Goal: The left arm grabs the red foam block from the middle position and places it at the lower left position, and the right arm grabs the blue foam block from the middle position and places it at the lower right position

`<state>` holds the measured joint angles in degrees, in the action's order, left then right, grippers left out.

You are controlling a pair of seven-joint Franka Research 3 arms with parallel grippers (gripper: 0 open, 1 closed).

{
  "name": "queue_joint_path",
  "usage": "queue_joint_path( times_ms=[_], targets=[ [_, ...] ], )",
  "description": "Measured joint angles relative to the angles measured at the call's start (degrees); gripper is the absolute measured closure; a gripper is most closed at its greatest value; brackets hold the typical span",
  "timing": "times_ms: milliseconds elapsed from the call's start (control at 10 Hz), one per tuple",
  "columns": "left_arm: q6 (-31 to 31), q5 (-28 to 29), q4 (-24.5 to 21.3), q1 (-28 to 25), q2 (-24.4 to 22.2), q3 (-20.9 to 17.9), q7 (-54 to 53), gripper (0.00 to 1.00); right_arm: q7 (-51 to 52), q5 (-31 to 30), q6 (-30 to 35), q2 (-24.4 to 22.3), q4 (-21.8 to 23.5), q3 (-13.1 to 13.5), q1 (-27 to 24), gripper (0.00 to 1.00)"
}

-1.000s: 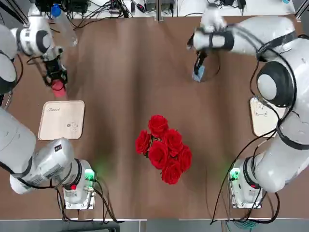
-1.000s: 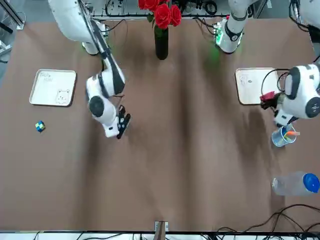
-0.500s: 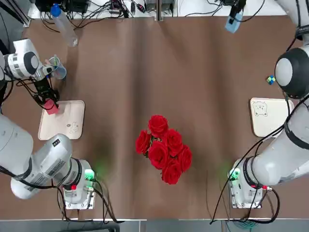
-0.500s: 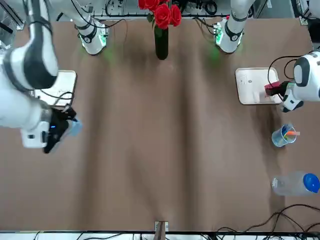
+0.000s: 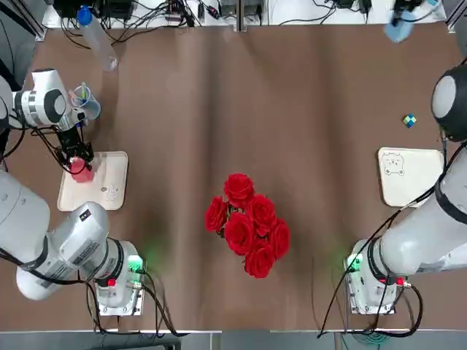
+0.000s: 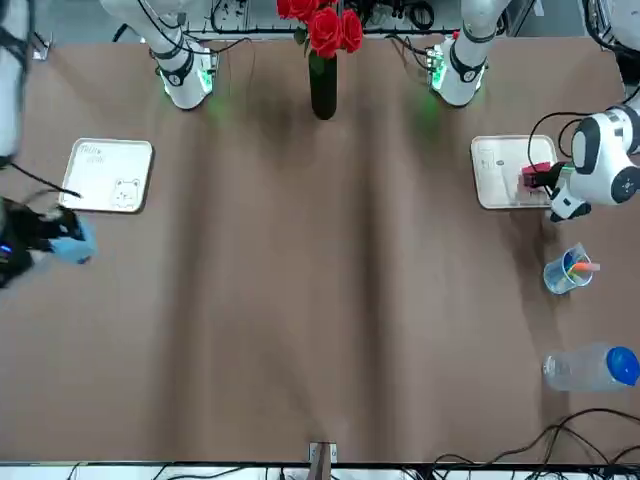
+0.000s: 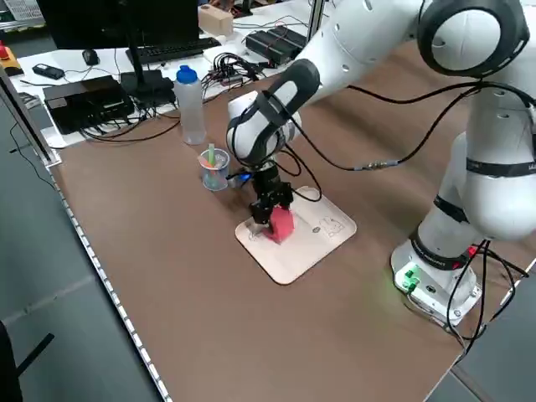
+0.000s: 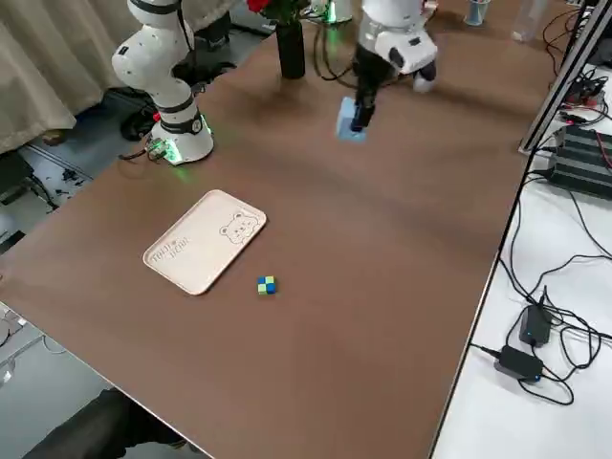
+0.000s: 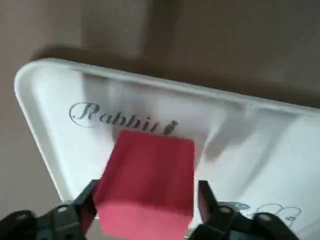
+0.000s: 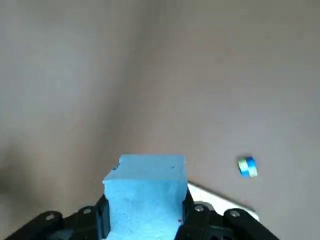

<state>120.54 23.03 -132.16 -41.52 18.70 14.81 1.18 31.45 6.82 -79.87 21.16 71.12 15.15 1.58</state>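
While letting go of red foam block (image 9: 145, 179), left gripper (image 7: 270, 208) sits low over left tray (image 5: 109, 191), at corner nearest cup of pens (image 5: 85, 103); fingers (image 9: 210, 205) at both sides of block. Red block over tray's surface near the "Rabbit" lettering; touching tray or just above, can't tell. Same block seen in top view at tray's far-left corner (image 5: 81, 172), in front view (image 6: 533, 179) on tray at robot's left, in left side view (image 7: 281, 224) under the wrist.

Right gripper (image 10: 145, 220) clenched on blue foam block (image 10: 145, 190), held high in air, well off table surface. Seen in top view at far edge of table on robot's right (image 5: 400, 27); in front view low at pic's left edge (image 6: 72, 244), near right tray (image 6: 108, 175); in right side view (image 8: 350, 120) hanging under the wrist. Right wrist view: brown table far below, w/ small blue-green cube (image 10: 247, 166) and a corner of right tray past the block.

Also on table: vase of red roses (image 5: 246, 223) centre near arm bases, clear bottle w/ blue cap (image 5: 95, 36) standing at far left, small cube (image 5: 409, 121) beyond right tray (image 5: 405, 175).
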Motion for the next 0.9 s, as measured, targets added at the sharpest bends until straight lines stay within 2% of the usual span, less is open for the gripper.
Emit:
queue_joint_path(
  times_ms=[100,300,500,600,700,900],
  targets=[
    [-0.5,0.2,0.3,0.0,-0.6,0.4,0.0,0.00,0.2,0.0,1.3,-0.6,0.0,0.3,-4.0,0.48],
    [-6.0,0.3,1.9,-0.1,-5.1,3.9,0.3,0.00,0.5,0.0,5.2,-1.3,0.2,0.4,-10.8,0.48],
    [-13.0,-0.9,3.9,0.0,-13.0,10.3,0.7,0.00,2.8,-0.1,5.9,-1.3,3.0,0.5,-16.2,0.48],
    [-15.3,-4.3,5.4,0.2,-17.0,12.7,0.8,0.00,4.2,-0.2,5.2,-1.3,5.3,0.5,-18.3,0.48],
    [-17.6,-8.5,8.7,0.3,-19.9,14.0,0.8,0.00,5.7,-0.3,3.2,-1.4,8.1,0.5,-20.2,0.48],
    [-20.8,-16.2,18.7,0.5,-21.2,15.2,0.3,0.00,9.4,-0.3,-6.5,-2.7,17.1,0.5,-23.0,0.48]
  ],
)
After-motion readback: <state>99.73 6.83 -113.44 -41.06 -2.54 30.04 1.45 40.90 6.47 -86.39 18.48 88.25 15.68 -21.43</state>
